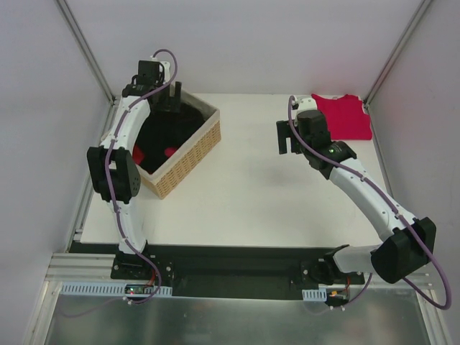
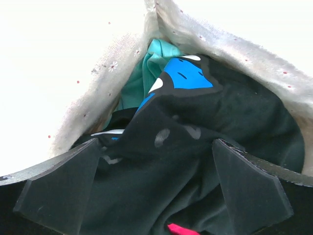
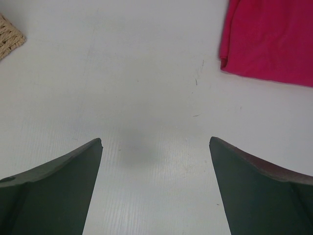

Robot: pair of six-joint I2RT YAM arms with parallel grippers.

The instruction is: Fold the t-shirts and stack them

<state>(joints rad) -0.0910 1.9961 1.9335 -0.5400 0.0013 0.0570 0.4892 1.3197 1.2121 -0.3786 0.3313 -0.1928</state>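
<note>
The black t-shirt (image 1: pixel 176 128) lies crumpled inside the woven basket (image 1: pixel 192 152). In the left wrist view the black t-shirt (image 2: pixel 195 156) shows pale marks and a blue patch (image 2: pixel 186 76). My left gripper (image 1: pixel 171 106) is open just above the black cloth, which fills the gap between its fingers without being pinched; it also shows in the left wrist view (image 2: pixel 156 147). The crimson-red t-shirt (image 1: pixel 345 116) lies folded flat at the table's back right. My right gripper (image 1: pixel 286 138) is open and empty over bare table, left of the red t-shirt (image 3: pixel 269 39), as the right wrist view (image 3: pixel 155 142) confirms.
The basket has a pale flowered liner (image 2: pixel 244 54) and also holds teal cloth (image 2: pixel 146 73) and bits of red cloth (image 1: pixel 141 154). A basket corner (image 3: pixel 10 36) shows in the right wrist view. White walls enclose the table (image 1: pixel 251 208) at back and sides.
</note>
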